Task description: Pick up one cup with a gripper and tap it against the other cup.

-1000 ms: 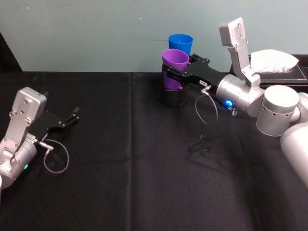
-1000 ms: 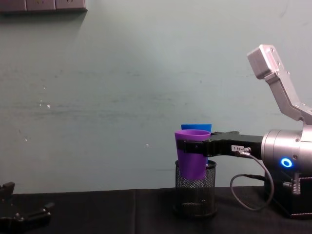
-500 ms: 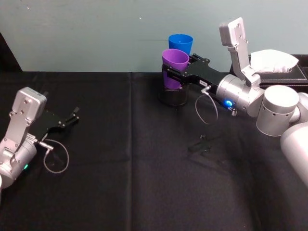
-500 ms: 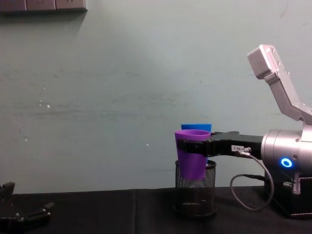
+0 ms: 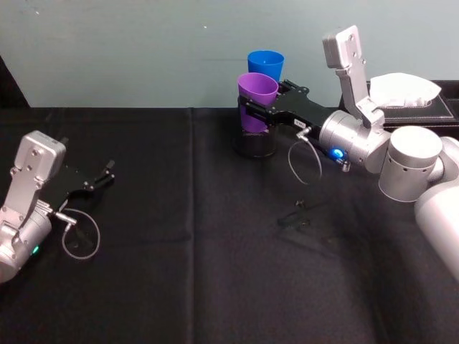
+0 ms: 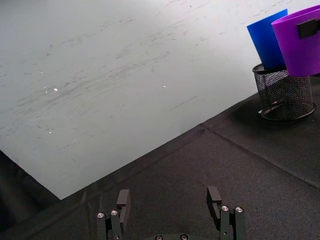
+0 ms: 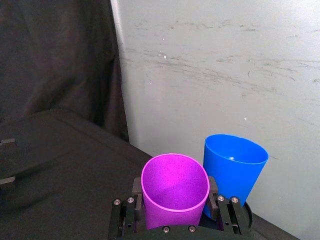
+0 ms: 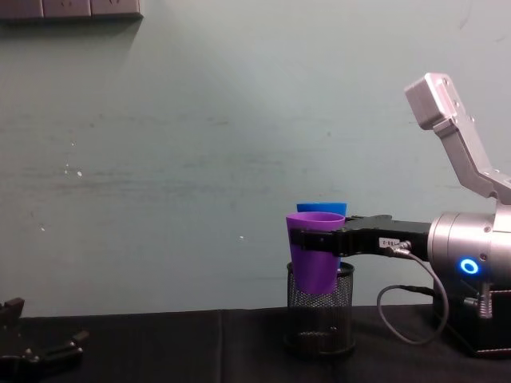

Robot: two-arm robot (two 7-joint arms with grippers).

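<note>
My right gripper (image 5: 252, 109) is shut on the purple cup (image 5: 257, 100) and holds it upright in the air above the black cloth. In the right wrist view the fingers (image 7: 137, 188) clamp the purple cup (image 7: 175, 192) on both sides. The blue cup (image 5: 266, 66) stands just behind it in a black mesh pen holder (image 5: 257, 145). From the chest the purple cup (image 8: 315, 255) overlaps the blue cup (image 8: 323, 209), and I cannot tell whether they touch. The left gripper (image 5: 107, 174) rests open and empty at the far left.
A black tissue box (image 5: 407, 92) sits at the back right, behind my right arm. A small dark object (image 5: 301, 213) lies on the cloth in front of the holder. The teal wall (image 8: 200, 159) rises right behind the cups. Open black cloth (image 5: 193, 244) spreads between the arms.
The head view has shifted slightly. The cups and both grippers keep their places relative to each other.
</note>
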